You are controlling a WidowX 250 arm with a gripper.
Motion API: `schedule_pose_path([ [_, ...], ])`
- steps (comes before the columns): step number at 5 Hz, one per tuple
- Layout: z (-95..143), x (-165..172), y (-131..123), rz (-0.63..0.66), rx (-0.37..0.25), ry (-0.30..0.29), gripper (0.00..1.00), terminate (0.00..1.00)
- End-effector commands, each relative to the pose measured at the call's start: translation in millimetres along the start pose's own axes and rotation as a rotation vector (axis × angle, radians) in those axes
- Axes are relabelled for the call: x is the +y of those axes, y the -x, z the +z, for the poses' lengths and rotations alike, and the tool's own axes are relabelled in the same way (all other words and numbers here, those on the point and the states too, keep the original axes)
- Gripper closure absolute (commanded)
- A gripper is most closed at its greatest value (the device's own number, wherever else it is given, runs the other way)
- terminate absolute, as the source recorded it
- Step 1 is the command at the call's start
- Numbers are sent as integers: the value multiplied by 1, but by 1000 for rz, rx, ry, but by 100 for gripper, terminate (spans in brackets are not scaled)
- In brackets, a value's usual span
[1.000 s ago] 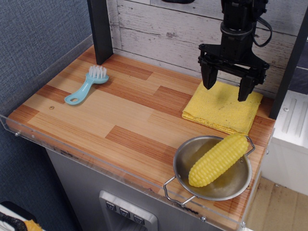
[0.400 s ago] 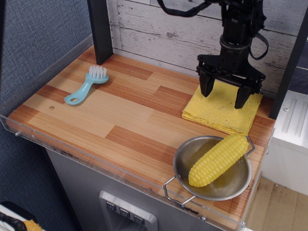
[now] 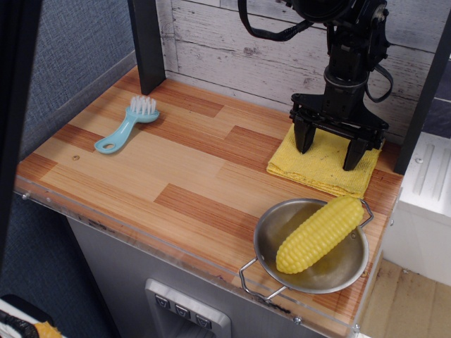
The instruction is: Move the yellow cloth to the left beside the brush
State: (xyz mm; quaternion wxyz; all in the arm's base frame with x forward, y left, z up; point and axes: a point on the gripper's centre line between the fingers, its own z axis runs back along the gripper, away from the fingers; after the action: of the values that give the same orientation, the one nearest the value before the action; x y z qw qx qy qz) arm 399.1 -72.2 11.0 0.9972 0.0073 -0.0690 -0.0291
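The yellow cloth (image 3: 320, 167) lies flat and folded at the back right of the wooden counter. My gripper (image 3: 329, 151) is open right over it, its two black fingers spread wide with their tips down at or just above the fabric. The light-blue brush (image 3: 127, 124) with white bristles lies at the back left of the counter, far from the cloth and the gripper.
A steel pan (image 3: 338, 271) holding a yellow corn cob (image 3: 319, 233) stands at the front right, just in front of the cloth. A dark post (image 3: 146, 44) stands at the back left behind the brush. A clear rim (image 3: 127, 236) runs along the counter's front edge.
My gripper has come down lower onto the cloth, staying open. The cloth, brush and pan have not moved.
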Motion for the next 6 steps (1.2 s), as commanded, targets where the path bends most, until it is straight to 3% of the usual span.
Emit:
schedule_pose_path([
  [1, -15, 6, 10, 20, 56, -3, 0, 0],
  [3, -18, 10, 18, 14, 97, -24, 0, 0],
  [6, -10, 38, 25, 50, 96, -35, 0, 0],
])
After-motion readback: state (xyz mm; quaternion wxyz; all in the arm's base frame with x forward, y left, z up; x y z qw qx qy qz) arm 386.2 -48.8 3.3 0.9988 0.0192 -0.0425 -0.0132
